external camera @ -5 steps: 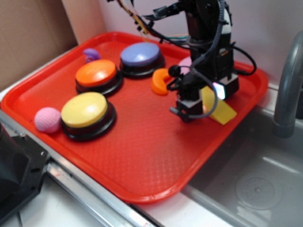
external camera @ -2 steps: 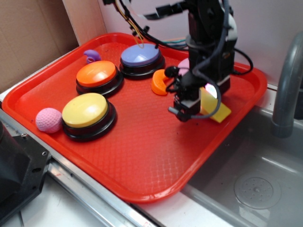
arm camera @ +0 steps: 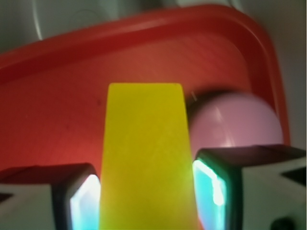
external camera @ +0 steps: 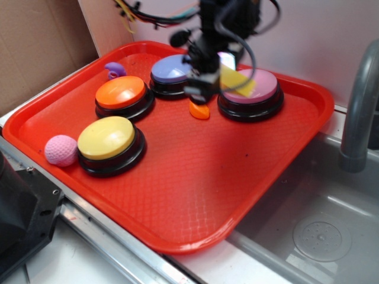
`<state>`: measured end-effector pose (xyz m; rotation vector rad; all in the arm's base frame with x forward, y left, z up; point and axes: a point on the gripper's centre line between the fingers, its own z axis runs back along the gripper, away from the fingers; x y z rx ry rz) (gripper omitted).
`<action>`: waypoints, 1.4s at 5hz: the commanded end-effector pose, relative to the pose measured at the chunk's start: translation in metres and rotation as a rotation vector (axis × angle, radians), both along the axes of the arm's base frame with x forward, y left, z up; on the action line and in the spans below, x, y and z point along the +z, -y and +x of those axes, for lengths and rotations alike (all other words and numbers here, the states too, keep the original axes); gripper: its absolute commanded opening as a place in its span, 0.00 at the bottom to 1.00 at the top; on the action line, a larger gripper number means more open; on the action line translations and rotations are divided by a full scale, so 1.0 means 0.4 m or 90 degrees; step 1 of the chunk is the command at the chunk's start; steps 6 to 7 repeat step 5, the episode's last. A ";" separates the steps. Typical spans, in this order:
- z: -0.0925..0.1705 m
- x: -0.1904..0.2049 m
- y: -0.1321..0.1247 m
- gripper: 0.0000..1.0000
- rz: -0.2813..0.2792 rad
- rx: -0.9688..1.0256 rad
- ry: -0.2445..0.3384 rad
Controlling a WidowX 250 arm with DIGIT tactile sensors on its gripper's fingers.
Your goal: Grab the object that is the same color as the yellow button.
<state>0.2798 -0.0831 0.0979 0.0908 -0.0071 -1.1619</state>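
The yellow wedge block [external camera: 236, 81] hangs in the air above the back of the red tray [external camera: 195, 177], clamped in my gripper [external camera: 220, 76]. In the wrist view the block [arm camera: 145, 153] fills the gap between the two lit pads [arm camera: 213, 184], which press on both its sides. The gripper is raised over the space between the purple-blue button [external camera: 174, 70] and the pink button [external camera: 253, 89]. The yellow button [external camera: 108, 137] sits on its black base at the tray's front left, well away from the gripper.
An orange button [external camera: 121, 92] stands behind the yellow one. An orange crescent piece [external camera: 199, 110] lies under the gripper. A pink ball [external camera: 60, 149] and a small purple piece [external camera: 114, 70] sit along the left side. A sink [external camera: 320, 231] with a grey faucet [external camera: 358, 112] is on the right.
The gripper has lifted the yellow block off the tray and carried it up and left, from the tray's right part to above the back buttons. The pink button is now uncovered.
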 end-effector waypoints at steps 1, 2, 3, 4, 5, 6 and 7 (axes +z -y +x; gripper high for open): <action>-0.053 0.115 -0.111 0.00 -0.027 0.245 0.047; -0.075 0.135 -0.154 0.00 -0.018 0.404 0.034; -0.103 0.156 -0.180 0.00 -0.019 0.518 0.016; -0.129 0.171 -0.196 0.00 -0.027 0.592 -0.011; -0.138 0.188 -0.209 0.00 -0.011 0.656 -0.032; -0.138 0.188 -0.209 0.00 -0.011 0.656 -0.032; -0.138 0.188 -0.209 0.00 -0.011 0.656 -0.032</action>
